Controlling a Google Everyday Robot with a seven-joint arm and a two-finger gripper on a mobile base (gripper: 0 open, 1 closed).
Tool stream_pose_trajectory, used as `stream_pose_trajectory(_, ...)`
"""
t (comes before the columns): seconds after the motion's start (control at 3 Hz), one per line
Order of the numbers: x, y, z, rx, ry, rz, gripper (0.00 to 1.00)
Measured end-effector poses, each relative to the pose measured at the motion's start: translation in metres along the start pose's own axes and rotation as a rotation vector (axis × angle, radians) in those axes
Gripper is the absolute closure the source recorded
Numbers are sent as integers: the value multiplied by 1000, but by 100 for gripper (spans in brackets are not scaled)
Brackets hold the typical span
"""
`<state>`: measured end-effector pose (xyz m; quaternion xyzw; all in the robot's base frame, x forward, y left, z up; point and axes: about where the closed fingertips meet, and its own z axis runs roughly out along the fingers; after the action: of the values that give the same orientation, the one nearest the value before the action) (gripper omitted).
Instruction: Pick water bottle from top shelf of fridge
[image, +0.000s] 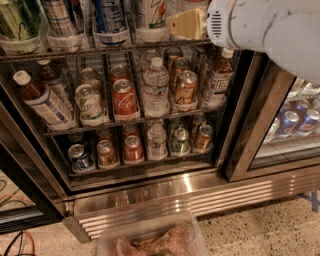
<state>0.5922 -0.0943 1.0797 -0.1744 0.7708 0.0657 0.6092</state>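
Observation:
The fridge stands open in front of me. Its top shelf is a wire rack with clear cup holders that hold tall cans. My gripper, yellowish at the tip of the white arm, is at the right end of that shelf, just above the rack. A pale clear shape shows just behind it, mostly hidden; I cannot tell if it is the water bottle. Two smaller clear water bottles stand lower down, one on the middle rack and one on the bottom rack.
Brown tea bottles and soda cans such as a red cola can fill the lower racks. A second cooler with blue cans is to the right. A clear plastic tub sits on the floor at the bottom.

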Motion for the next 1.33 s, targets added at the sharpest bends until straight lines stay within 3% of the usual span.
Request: stream_pose_trajectory(1.33,-35,-12,33,35,-41,-6,23)
